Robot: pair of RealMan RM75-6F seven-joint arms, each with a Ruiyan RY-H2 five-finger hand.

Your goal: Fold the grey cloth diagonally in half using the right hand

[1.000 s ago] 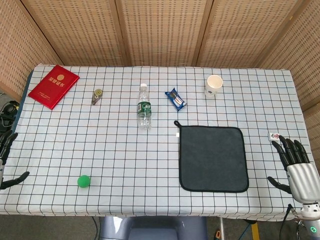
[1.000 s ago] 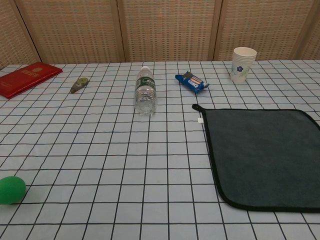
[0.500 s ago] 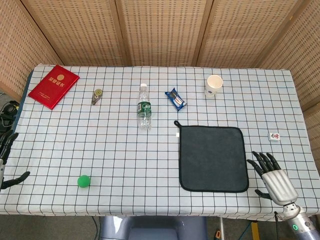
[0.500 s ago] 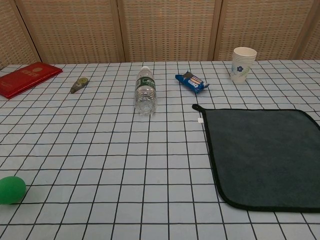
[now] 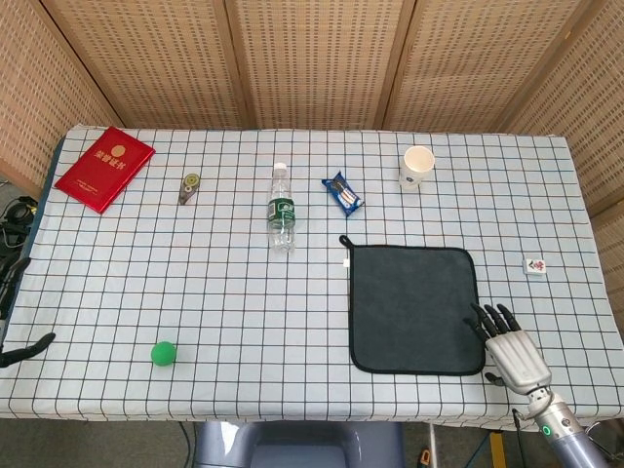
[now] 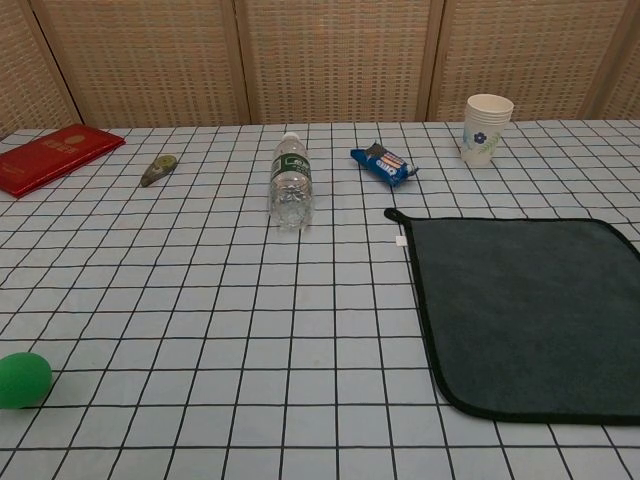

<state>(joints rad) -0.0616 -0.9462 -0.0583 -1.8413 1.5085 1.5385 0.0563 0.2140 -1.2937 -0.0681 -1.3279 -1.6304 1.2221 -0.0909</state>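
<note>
The grey cloth (image 5: 414,308) lies flat and unfolded on the checked table, a dark square with black trim and a small loop at its far left corner; the chest view shows the cloth (image 6: 525,310) running off the right edge. My right hand (image 5: 509,348) hovers just off the cloth's near right corner, fingers spread and pointing away from me, holding nothing. It does not appear in the chest view. My left hand (image 5: 12,312) is at the table's left edge, mostly out of frame, with nothing in it.
A water bottle (image 5: 281,210) lies left of the cloth, with a blue snack packet (image 5: 342,193) and a paper cup (image 5: 417,166) behind it. A small tile (image 5: 534,265) lies to the right. A green ball (image 5: 164,353), a red booklet (image 5: 104,168) and a small tool (image 5: 190,186) sit on the left side.
My right hand has moved left and nearer the front edge, from beside the small tile to the cloth's near right corner. The cloth has not moved.
</note>
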